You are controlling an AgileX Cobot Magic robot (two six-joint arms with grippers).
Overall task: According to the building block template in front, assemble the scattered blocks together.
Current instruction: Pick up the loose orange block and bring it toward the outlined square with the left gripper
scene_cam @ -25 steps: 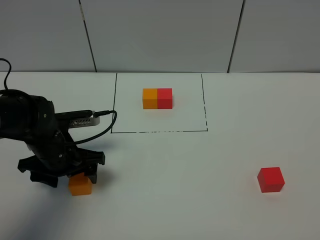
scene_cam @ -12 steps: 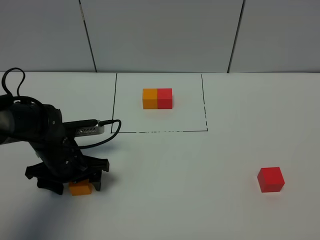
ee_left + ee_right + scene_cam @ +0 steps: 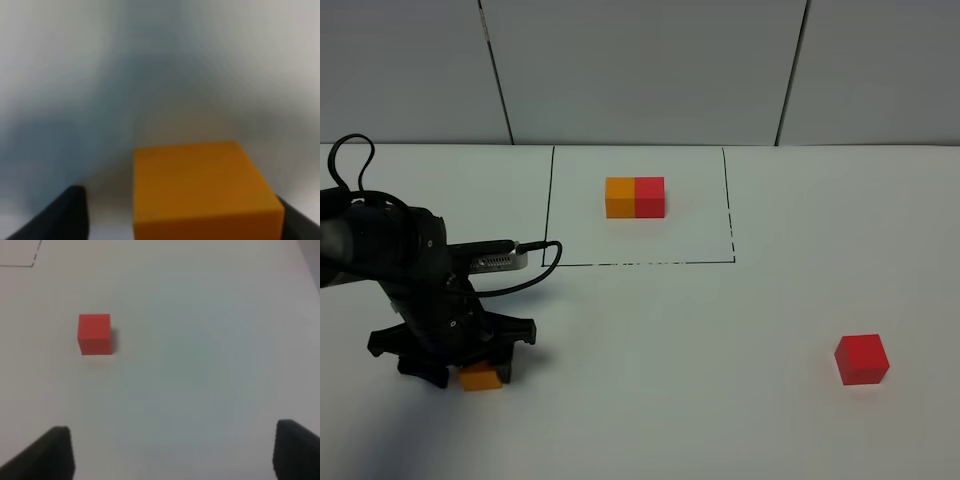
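Left pincer (image 3: 472, 373) astride orange cube (image 3: 200, 190), jaws apart

White table (image 3: 740, 420) here, and the building block template (image 3: 635, 196) sits on it inside a thin black outline (image 3: 727, 200). Nearer the camera, left of the template, lies the orange cube (image 3: 480, 378). Nearer and right of the template, well apart, the red cube (image 3: 862, 359).

Bright, even light all over the white table (image 3: 720, 400), only a soft grey shadow pooling at the near left, and the left wrist view is badly out of focus, orange cube (image 3: 202, 192) smeared, while the red cube (image 3: 94, 333) reads fairly crisp.
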